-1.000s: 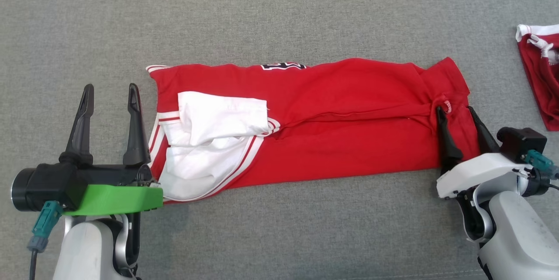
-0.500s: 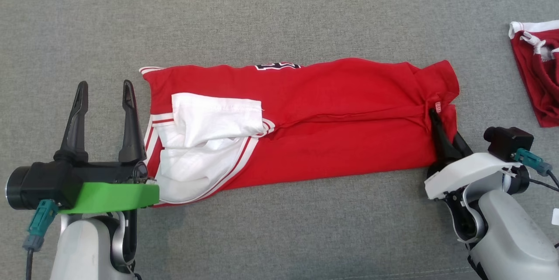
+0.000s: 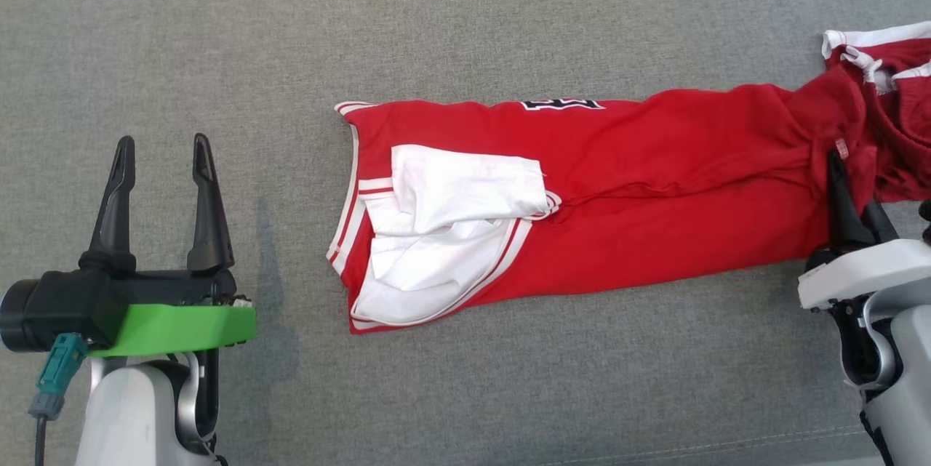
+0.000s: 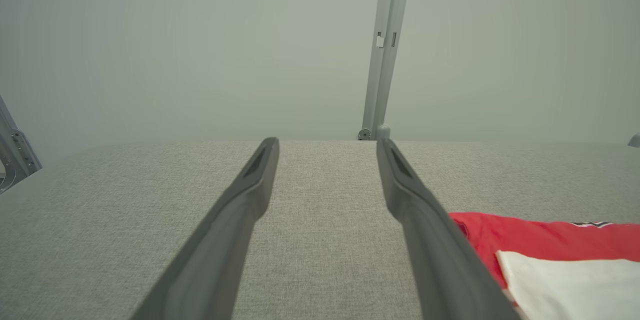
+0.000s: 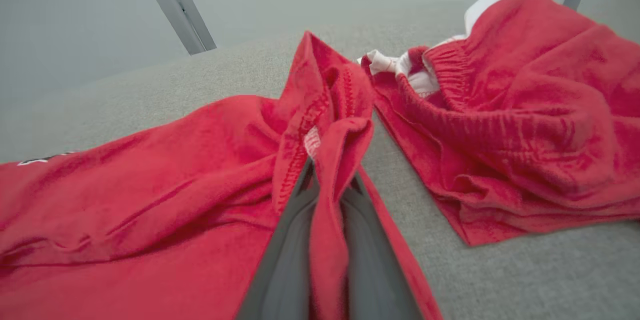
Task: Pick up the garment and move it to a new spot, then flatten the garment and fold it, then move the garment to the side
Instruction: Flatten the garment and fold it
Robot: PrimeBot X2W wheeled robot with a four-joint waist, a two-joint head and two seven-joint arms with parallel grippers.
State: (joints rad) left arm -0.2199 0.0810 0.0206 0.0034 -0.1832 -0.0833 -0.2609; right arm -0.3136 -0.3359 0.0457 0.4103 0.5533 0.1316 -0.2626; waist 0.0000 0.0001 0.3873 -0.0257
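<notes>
- Tabletop wears grey woven cloth, flat and probably a little grippy; a pale wall and a metal post stand behind it.
- Garment lies as a long red folded band across the middle and right, with a white panel at its left end. It looks soft, light and limp; a bunched hem gives the surest hold.
- Second red garment touches the band's right end and may snag.
- Right claw pinches that end's hem.
- Left claw is spread wide, holds nothing, and sits well left of the garment.
</notes>
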